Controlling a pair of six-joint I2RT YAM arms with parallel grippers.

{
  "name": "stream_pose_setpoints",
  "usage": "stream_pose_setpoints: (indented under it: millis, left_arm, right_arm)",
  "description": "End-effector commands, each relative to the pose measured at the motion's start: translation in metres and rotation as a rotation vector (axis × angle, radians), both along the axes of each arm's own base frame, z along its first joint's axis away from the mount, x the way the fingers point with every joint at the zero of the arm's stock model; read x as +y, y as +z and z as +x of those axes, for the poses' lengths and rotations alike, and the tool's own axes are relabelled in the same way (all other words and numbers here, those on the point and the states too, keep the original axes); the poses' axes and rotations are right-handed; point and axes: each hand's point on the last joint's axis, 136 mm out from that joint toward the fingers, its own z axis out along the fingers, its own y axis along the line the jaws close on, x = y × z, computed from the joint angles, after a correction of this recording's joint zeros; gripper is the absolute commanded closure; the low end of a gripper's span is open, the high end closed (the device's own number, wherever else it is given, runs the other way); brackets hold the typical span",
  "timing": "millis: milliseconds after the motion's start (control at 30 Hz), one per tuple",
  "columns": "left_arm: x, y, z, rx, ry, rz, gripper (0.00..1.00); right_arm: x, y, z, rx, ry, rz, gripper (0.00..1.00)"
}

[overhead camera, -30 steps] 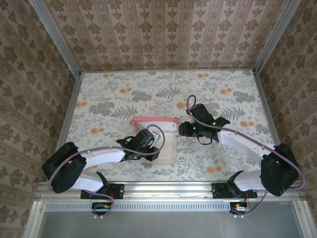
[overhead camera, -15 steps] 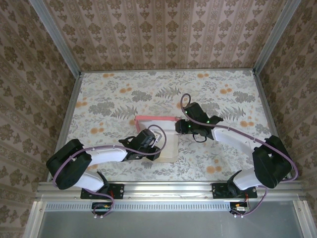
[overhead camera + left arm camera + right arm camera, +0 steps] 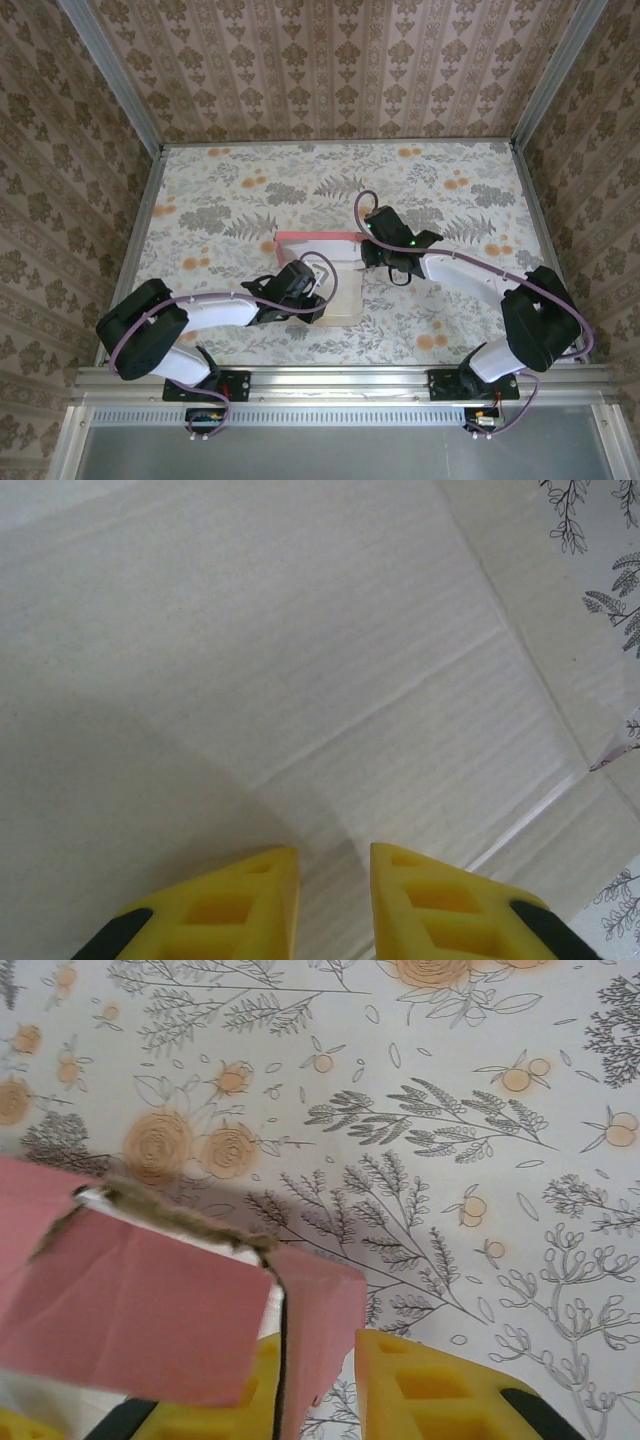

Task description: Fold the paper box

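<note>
The paper box [image 3: 345, 290] lies half folded mid-table, its pink back wall [image 3: 315, 238] raised and the off-white inner side up. My left gripper [image 3: 310, 295] rests low over that inner panel [image 3: 300, 660]; its yellow fingertips [image 3: 270, 875] stand a narrow gap apart with nothing between them. My right gripper [image 3: 362, 252] is at the box's right end. There an upright pink flap [image 3: 320, 1320] stands between its fingers [image 3: 430, 1390], with a sliver of table showing beside the right finger. Rough brown cardboard shows along the flap's top edge.
The floral table cover [image 3: 430, 190] lies bare behind and to both sides of the box. Metal rails [image 3: 140, 230] and patterned walls [image 3: 330, 70] enclose the table. Both arm bases sit at the near edge.
My right gripper has moved left to the box's right flap and its jaws have narrowed round it. The left gripper has stayed on the inner panel.
</note>
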Motion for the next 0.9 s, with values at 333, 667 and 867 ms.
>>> stream_pose_setpoints:
  millis: [333,667,867]
  left_arm:
    - [0.001,-0.015,-0.008,0.058,0.017,0.036,0.77]
    - [-0.003,-0.018,-0.009,0.061,0.009,0.046,0.77]
    - [-0.007,-0.014,-0.008,0.06,0.012,0.036,0.77]
  right_arm:
    - [0.025,0.018,-0.007,-0.037,0.101,0.011,0.95]
    - [0.036,0.022,-0.015,-0.001,0.148,0.045,0.97]
    - [0.038,0.013,-0.014,0.027,0.126,0.048,0.97]
